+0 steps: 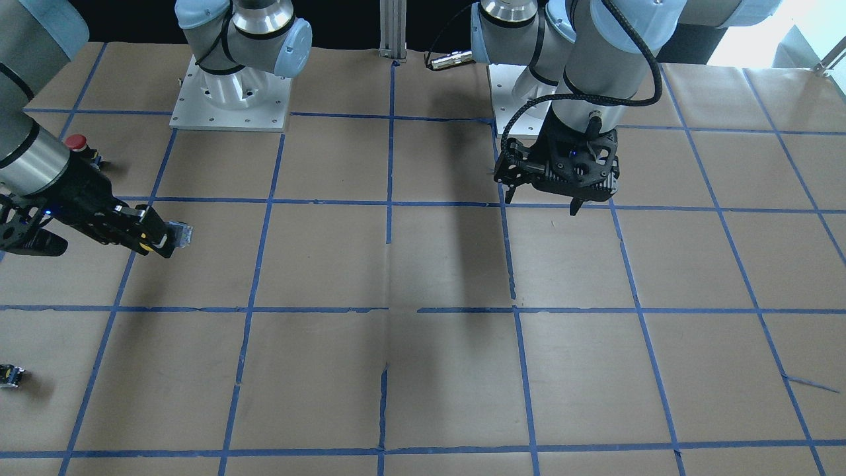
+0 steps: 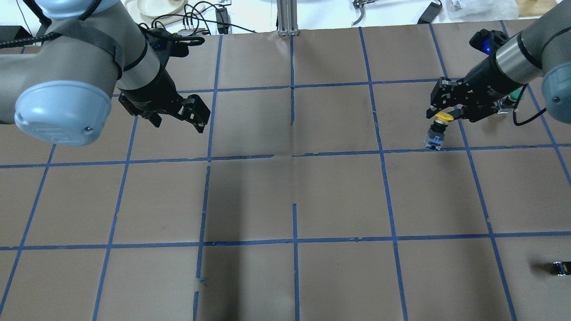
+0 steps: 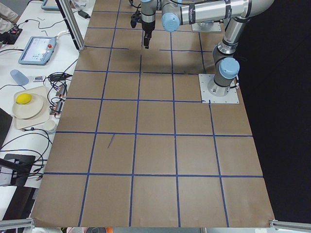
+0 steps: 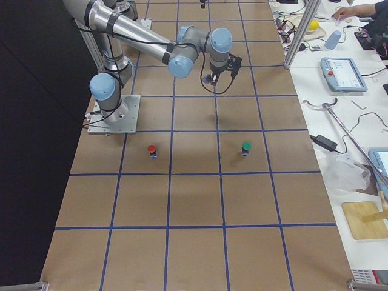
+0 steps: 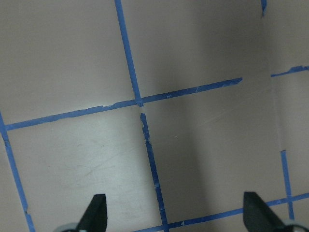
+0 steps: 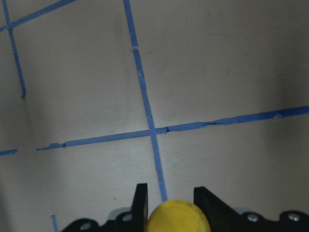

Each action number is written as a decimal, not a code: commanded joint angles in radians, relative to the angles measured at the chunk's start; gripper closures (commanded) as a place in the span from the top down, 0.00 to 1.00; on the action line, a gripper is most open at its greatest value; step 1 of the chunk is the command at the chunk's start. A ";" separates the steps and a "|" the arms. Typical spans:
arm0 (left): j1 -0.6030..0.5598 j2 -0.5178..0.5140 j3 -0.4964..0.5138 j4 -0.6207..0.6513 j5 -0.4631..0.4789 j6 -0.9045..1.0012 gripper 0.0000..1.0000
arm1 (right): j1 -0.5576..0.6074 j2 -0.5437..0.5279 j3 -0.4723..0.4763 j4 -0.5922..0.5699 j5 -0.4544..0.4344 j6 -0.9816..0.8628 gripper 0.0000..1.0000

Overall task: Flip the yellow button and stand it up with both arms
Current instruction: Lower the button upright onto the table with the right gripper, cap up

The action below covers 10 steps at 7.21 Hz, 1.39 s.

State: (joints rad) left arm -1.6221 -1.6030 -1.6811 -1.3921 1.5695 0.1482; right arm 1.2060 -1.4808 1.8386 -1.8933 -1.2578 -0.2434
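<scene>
The right gripper [image 2: 442, 115] is pinched shut on the yellow button [image 2: 436, 131], fingers on either side of the round cap, up in the upper right of the overhead view. The blocky base pokes out past the fingertips, and the whole thing looks to be off the table [image 2: 339, 191]. The right wrist view shows the cap wedged between the two fingers at the bottom edge of the frame.

The left gripper [image 2: 178, 125] is wide open with nothing in it, over in the upper left of the overhead view and well apart from the other one. Its wrist view only shows two fingertips [image 5: 96, 213] and taped paper.

What could go wrong, as a guess:
- The grip is only on a rounded cap, so the button could swivel or slip out during a pass to the other arm.
- If the left one closes off-centre on the base, it could knock the button loose.
- If it's let go tilted, it probably tips over.

Other stuff around: a red button [image 1: 76, 141] sits just behind the right arm, and a green button [image 4: 246, 147] is near it too, so a sloppy swing could bump either. The red button's small dark base shows lower right in the overhead view. The middle of the table has nothing blocking the way.
</scene>
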 commanded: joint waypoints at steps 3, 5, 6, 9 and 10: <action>0.082 -0.012 0.120 -0.108 0.035 -0.012 1.00 | -0.167 0.019 0.106 -0.184 -0.057 -0.684 0.18; 0.085 -0.011 0.133 -0.108 0.004 -0.103 1.00 | -0.247 0.020 0.129 -0.182 -0.048 -0.970 0.15; 0.087 -0.012 0.136 -0.108 0.007 -0.110 1.00 | -0.281 0.020 0.131 -0.199 -0.048 -1.105 0.15; 0.079 -0.012 0.135 -0.116 0.004 -0.111 1.00 | -0.402 0.059 0.131 -0.187 0.024 -1.359 0.14; 0.079 -0.008 0.135 -0.117 0.007 -0.114 1.00 | -0.451 0.076 0.133 -0.181 0.050 -1.454 0.14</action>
State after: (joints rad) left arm -1.5422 -1.6129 -1.5456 -1.5076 1.5775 0.0371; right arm 0.8159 -1.4247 1.9699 -2.0819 -1.2508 -1.5784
